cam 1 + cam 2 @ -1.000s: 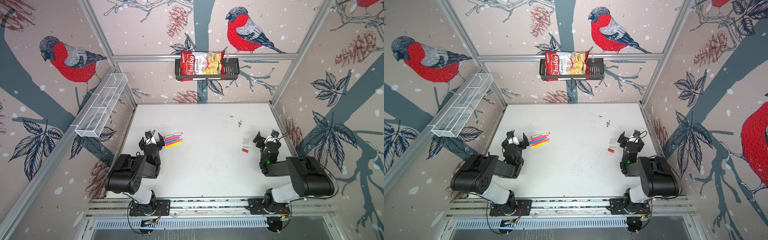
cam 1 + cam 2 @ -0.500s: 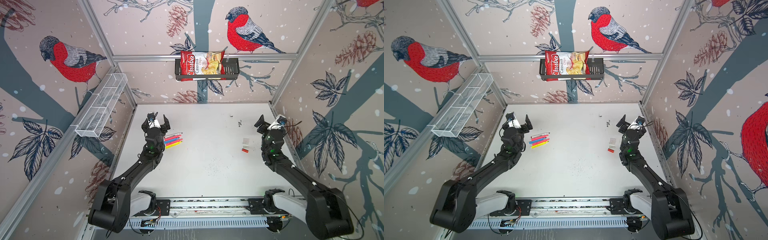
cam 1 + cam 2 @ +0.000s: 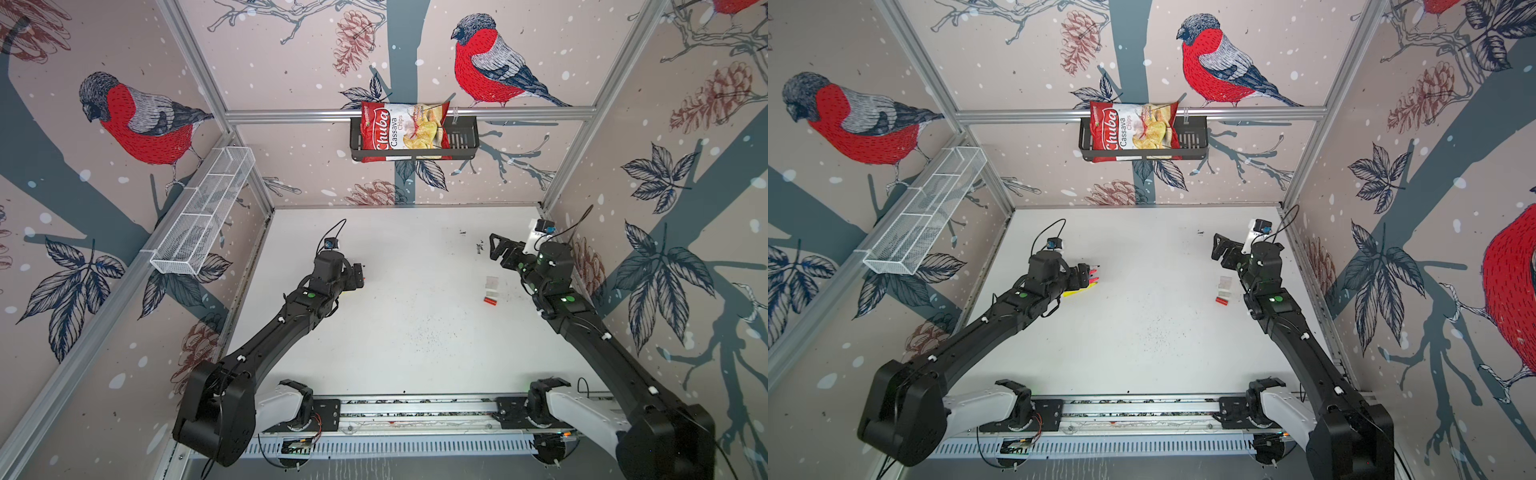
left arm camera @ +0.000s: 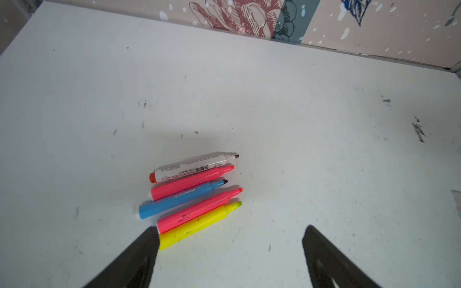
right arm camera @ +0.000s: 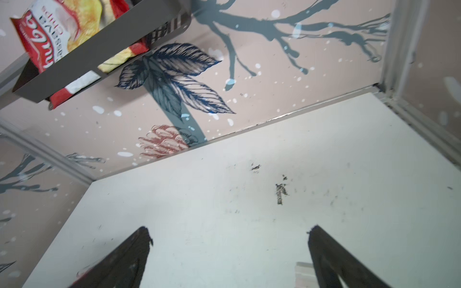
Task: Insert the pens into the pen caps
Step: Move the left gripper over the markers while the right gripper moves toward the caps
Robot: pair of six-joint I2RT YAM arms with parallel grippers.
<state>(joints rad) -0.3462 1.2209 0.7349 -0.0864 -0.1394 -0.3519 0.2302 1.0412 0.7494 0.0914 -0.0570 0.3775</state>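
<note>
A: Where are we?
B: Our left gripper (image 4: 230,239) hangs spread above the pens (image 4: 194,197), five side by side near the table's (image 4: 299,124) left edge. One fingertip (image 4: 147,244) sits by the yellow pen's (image 4: 199,225) tail.
A: And our right gripper (image 5: 229,237)?
B: Spread too, and empty. The pen caps (image 3: 491,291) lie near the right edge, beside that arm.
A: How do we grab well?
B: We'd straddle the outermost yellow pen across mid-barrel, closing slowly so its neighbours don't roll.

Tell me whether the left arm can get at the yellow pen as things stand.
Probably yes. The left gripper hangs open right by the yellow pen, which lies at the edge of the row with nothing on top; only a pink pen lies close along one side.
</note>
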